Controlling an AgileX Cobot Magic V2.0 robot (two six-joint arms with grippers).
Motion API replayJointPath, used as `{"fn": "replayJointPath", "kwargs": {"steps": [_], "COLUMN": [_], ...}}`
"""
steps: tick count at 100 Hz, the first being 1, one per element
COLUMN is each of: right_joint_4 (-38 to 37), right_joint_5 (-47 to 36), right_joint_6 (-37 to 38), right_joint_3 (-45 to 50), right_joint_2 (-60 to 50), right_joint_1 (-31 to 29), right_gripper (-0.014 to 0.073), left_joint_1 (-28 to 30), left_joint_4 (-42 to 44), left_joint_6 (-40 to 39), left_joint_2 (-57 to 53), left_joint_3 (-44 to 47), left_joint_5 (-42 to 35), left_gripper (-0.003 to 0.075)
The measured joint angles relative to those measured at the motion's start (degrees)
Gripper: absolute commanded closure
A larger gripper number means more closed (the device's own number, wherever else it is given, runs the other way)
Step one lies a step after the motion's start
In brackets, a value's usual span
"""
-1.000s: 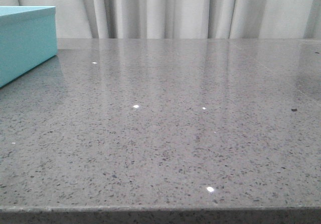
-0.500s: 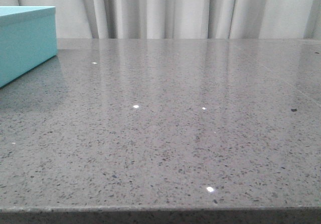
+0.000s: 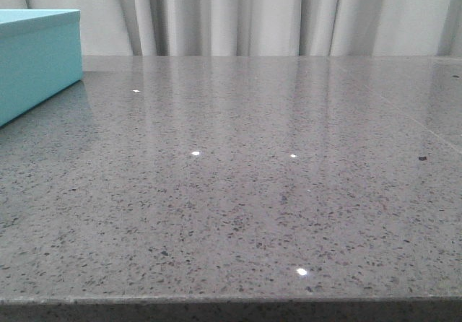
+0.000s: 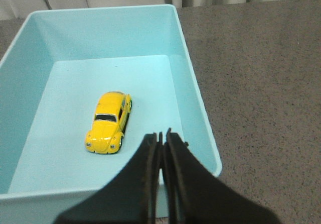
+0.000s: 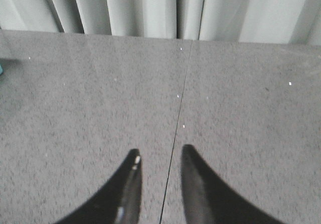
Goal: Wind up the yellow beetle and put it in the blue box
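The yellow beetle (image 4: pixel 108 123) rests on the floor of the open blue box (image 4: pixel 196 108) in the left wrist view. My left gripper (image 4: pixel 161 134) is shut and empty, above the box's near edge, a short way to the car's side. In the front view only a corner of the blue box (image 3: pixel 36 58) shows at the far left; the car and both grippers are out of that view. My right gripper (image 5: pixel 159 153) is open and empty over bare grey table.
The grey speckled table (image 3: pixel 253 177) stretches ahead to white curtains (image 3: pixel 238 11) at the back. A thin seam (image 5: pixel 179 108) runs through the tabletop under the right gripper. No lid shows on the box.
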Motion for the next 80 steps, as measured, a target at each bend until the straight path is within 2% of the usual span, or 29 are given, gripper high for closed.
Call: {"fn": "replayJointPath", "kwargs": {"steps": [13, 52, 80], "right_joint_4": [0.00, 0.00, 0.00], "right_joint_5": [-0.27, -4.41, -7.73], "right_joint_6": [0.00, 0.00, 0.00], "right_joint_3": [5.56, 15.94, 19.86], "right_joint_2": [-4.72, -17.27, -20.99], "right_joint_1": [0.00, 0.00, 0.00], "right_gripper": [0.0669, 0.0661, 0.0661], "left_joint_1": [0.00, 0.00, 0.00], "left_joint_4": [-2.02, -3.50, -3.72], "left_joint_6": [1.96, 2.36, 2.36], "left_joint_2": [-4.33, -17.22, -21.12], "left_joint_3": [5.91, 17.33, 19.43], "left_joint_5": [-2.04, -2.57, -2.33], "left_gripper": [0.0738, 0.0738, 0.0738]}}
